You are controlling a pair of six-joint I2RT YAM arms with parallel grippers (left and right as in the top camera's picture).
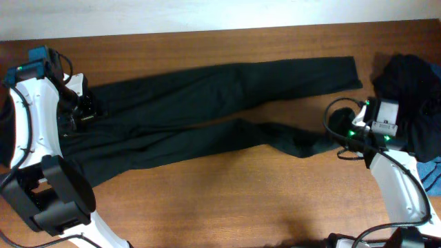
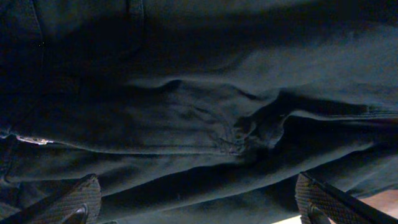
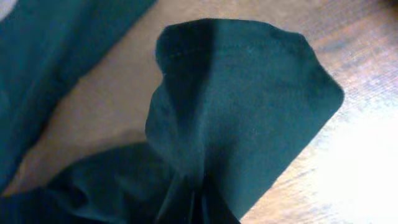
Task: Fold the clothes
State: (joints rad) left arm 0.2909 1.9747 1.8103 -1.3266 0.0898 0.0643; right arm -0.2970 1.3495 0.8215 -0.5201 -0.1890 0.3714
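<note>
The black trousers [image 1: 200,103] lie spread across the table, waist at the left and both legs running right. My left gripper [image 1: 86,110] hovers over the waist and crotch area. In the left wrist view its fingers [image 2: 199,208] stand wide apart over the creased trouser fabric [image 2: 205,106], open and empty. My right gripper [image 1: 339,131] is at the end of the nearer leg. In the right wrist view the leg's hem [image 3: 236,106] bunches up and gathers into the jaws [image 3: 193,208], the closed fingertips showing at the bottom edge. The farther leg's end [image 1: 348,69] lies flat.
A pile of black clothes [image 1: 410,96] sits at the right edge, just behind my right arm. A blue piece [image 1: 431,172] lies at the right edge nearer the front. Bare wooden table [image 1: 227,200] runs along the front.
</note>
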